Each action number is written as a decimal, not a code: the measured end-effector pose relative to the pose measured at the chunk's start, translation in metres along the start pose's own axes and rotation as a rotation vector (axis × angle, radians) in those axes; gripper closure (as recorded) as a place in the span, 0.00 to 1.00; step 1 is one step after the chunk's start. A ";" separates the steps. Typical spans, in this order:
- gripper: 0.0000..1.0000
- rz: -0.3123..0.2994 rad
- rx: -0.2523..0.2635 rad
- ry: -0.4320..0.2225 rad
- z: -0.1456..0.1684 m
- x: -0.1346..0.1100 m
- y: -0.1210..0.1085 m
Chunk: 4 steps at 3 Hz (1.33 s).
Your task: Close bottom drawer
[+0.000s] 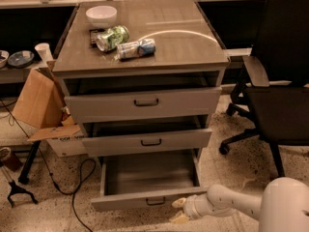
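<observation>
In the camera view, the bottom drawer [145, 175] stands pulled far out at the foot of the cabinet [183, 50] (small dark handle [155, 201] on its front). The gripper [177, 211] sits low beside the front panel's right end, fingers spread apart.

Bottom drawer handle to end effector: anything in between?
Nothing. In the camera view, only bare front panel of the bottom drawer runs from its handle to the end effector, low at the drawer's front corner.
</observation>
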<state>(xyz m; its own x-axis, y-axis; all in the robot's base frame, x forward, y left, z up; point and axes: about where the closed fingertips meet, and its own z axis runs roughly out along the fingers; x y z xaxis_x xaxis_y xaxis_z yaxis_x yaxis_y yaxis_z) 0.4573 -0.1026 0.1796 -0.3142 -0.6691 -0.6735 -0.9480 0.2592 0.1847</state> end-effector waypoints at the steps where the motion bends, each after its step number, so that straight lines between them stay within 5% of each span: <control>1: 0.70 0.023 0.045 0.008 -0.004 0.005 -0.018; 2: 0.99 0.037 0.089 0.009 -0.009 0.005 -0.050; 3: 1.00 0.039 0.105 0.014 -0.007 0.004 -0.069; 4: 0.81 0.036 0.111 0.025 -0.001 0.000 -0.077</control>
<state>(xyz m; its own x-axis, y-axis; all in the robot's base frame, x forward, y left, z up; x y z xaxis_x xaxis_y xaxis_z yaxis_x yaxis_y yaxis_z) 0.5305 -0.1237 0.1658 -0.3503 -0.6745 -0.6498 -0.9251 0.3579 0.1272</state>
